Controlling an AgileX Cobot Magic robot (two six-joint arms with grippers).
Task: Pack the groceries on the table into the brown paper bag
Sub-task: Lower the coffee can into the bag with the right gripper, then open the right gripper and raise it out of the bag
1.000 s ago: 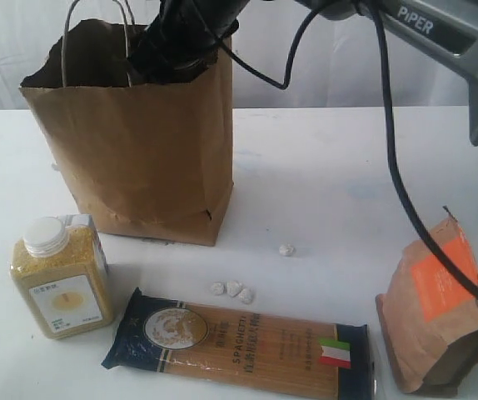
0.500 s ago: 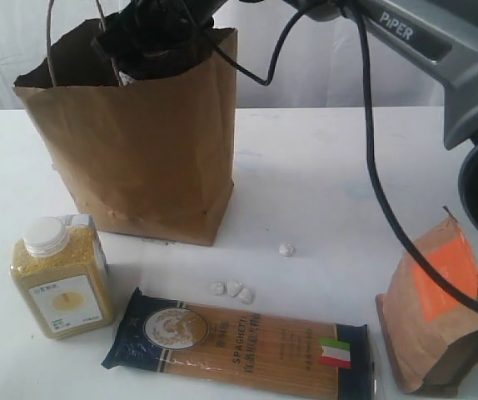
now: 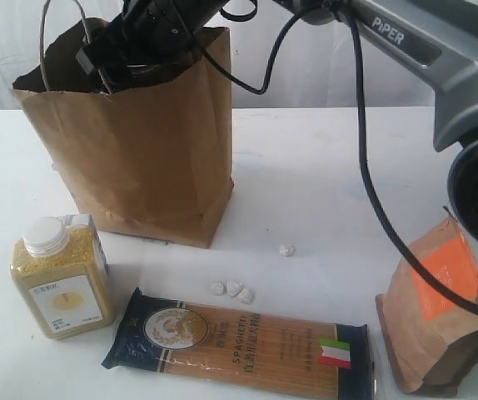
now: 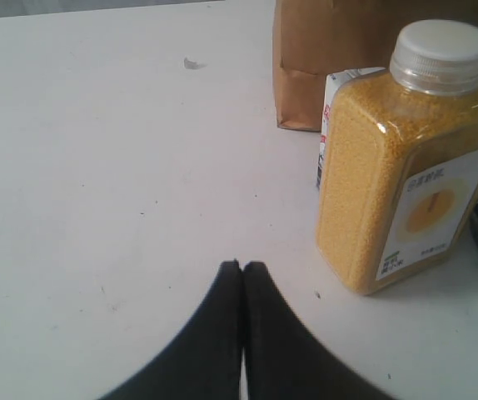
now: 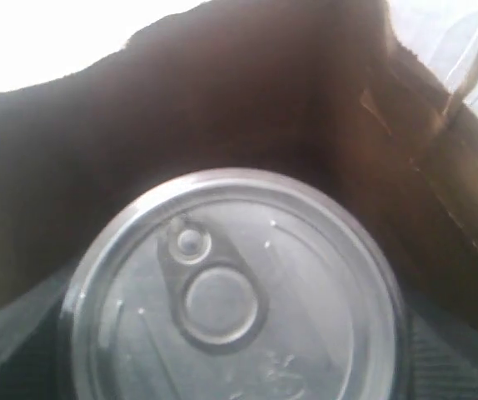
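Gripper on my right arm [image 3: 106, 58] sits in the mouth of the brown paper bag [image 3: 147, 158], jaws spread wide around the dark silver-topped can [image 5: 231, 292] that I hold, with the bag's dim inner walls around it. My left gripper [image 4: 241, 268] is closed, fingertips pressed together on nothing, over the white desk [image 4: 97, 167] near the yellow-grain bottle with white cap [image 4: 414, 167]. That bottle stands upright in front of the bag, a small carton [image 4: 336, 108] just behind it. The blue-ended spaghetti packet [image 3: 239, 342] lies flat nearer the camera, and the orange-labelled brown pouch [image 3: 435, 308] stands at its right end, well apart from the bag. A few small white lumps [image 3: 232, 289] lie between packet and bag.
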